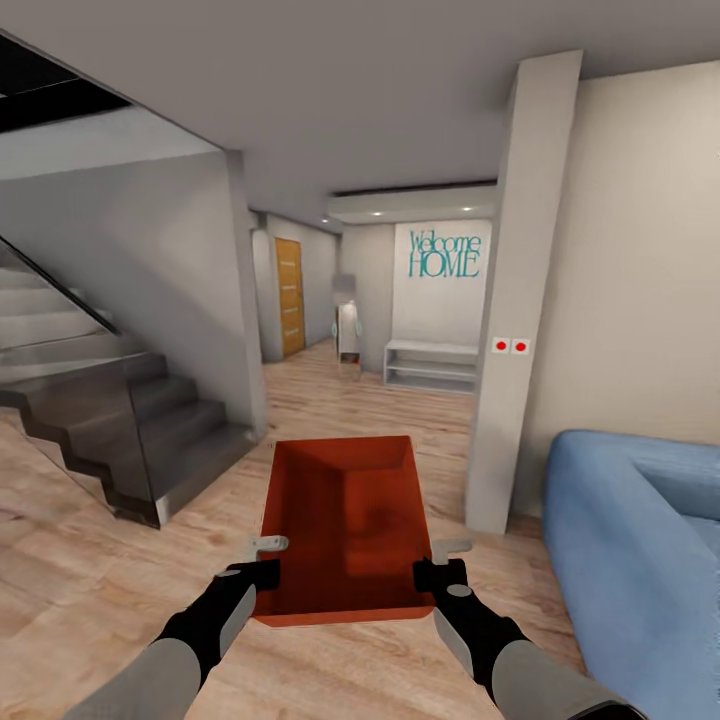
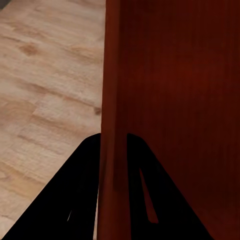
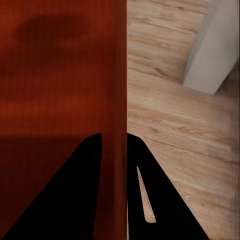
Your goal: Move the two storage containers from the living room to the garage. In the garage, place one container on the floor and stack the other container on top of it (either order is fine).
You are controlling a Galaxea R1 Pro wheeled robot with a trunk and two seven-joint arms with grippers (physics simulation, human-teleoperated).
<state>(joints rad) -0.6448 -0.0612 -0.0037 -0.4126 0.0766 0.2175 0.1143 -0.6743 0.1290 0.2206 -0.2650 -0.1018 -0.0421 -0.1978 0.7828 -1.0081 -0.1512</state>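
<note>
Both tools, left tool and right tool, are clamped on the storage container's thin side walls, carried above the wood floor; uneven grip could let it twist free near the pillar.

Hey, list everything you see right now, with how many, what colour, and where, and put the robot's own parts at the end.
storage container: one, orange-red, carried in front of the robot, held by both side walls
wood plank floor: one, light wood, underfoot and down the hallway
staircase: one, grey, left side
sofa: one, blue, right side
pillar: one, pale grey, beside the sofa
red switches: two, on the pillar
Welcome Home lettering: one, teal, far white wall
low shelf: one, white, below the lettering
door: one, orange wood, far left of hallway
left end effector: black, clamped on the container's left wall
right end effector: black, clamped on the right wall
</note>
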